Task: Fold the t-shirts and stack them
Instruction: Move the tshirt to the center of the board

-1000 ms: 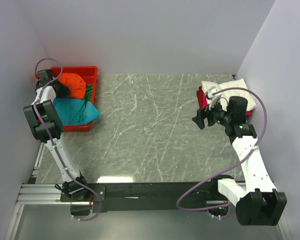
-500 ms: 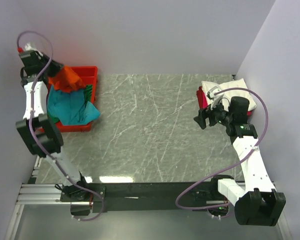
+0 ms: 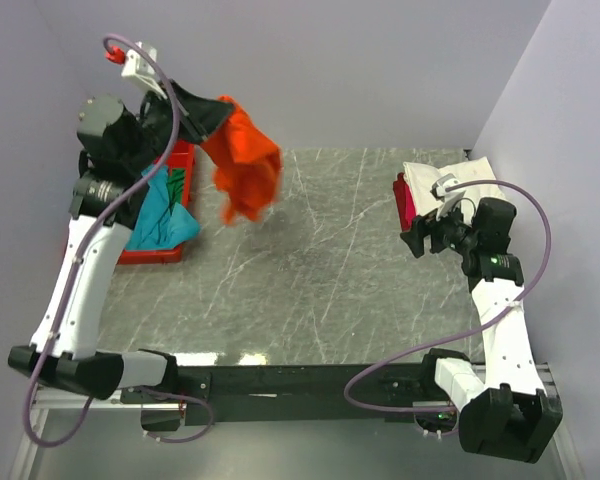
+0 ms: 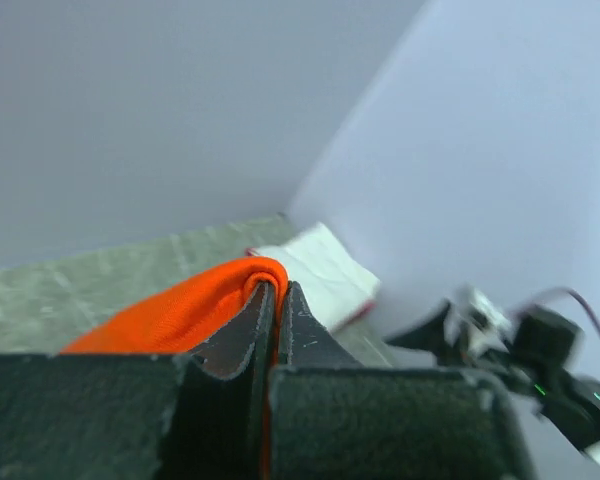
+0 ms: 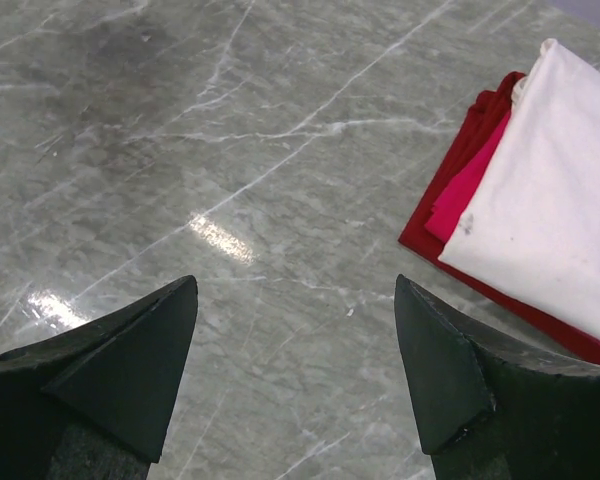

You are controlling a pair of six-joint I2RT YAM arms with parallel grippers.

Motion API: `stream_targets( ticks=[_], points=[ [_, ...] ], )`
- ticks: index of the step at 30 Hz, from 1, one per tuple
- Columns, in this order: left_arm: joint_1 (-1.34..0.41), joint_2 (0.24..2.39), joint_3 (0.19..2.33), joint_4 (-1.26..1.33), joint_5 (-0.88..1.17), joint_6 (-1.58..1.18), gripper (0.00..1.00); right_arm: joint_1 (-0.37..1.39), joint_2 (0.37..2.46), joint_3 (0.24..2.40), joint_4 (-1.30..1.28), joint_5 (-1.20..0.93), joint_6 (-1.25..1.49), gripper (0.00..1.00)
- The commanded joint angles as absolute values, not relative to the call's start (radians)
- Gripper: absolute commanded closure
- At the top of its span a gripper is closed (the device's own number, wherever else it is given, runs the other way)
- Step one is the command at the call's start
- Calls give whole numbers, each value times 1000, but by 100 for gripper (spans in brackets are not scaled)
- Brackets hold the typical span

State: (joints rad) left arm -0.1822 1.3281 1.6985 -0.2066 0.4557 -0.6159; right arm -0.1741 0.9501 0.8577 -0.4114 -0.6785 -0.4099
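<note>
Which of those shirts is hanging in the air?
The orange t-shirt, pinched in the left gripper. The teal t-shirt lies in the red tray; the white t-shirt and magenta t-shirt sit stacked at the right.

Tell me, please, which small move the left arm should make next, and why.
Probably lower the left gripper toward the bare middle of the table: it is shut on the orange t-shirt, which hangs bunched in the air, and the open right gripper could then catch a free edge.
</note>
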Motion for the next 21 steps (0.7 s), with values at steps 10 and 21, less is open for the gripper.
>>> stream_targets(
  ticks=[10,21],
  points=[
    [-448,1177,1347,56,462,-753,100,-233,902,850,-361,-634,-416,15],
    [-373,1358,1017,-83,20,-616,23,-206,1035,917,-625,-866,-681,16]
  ],
)
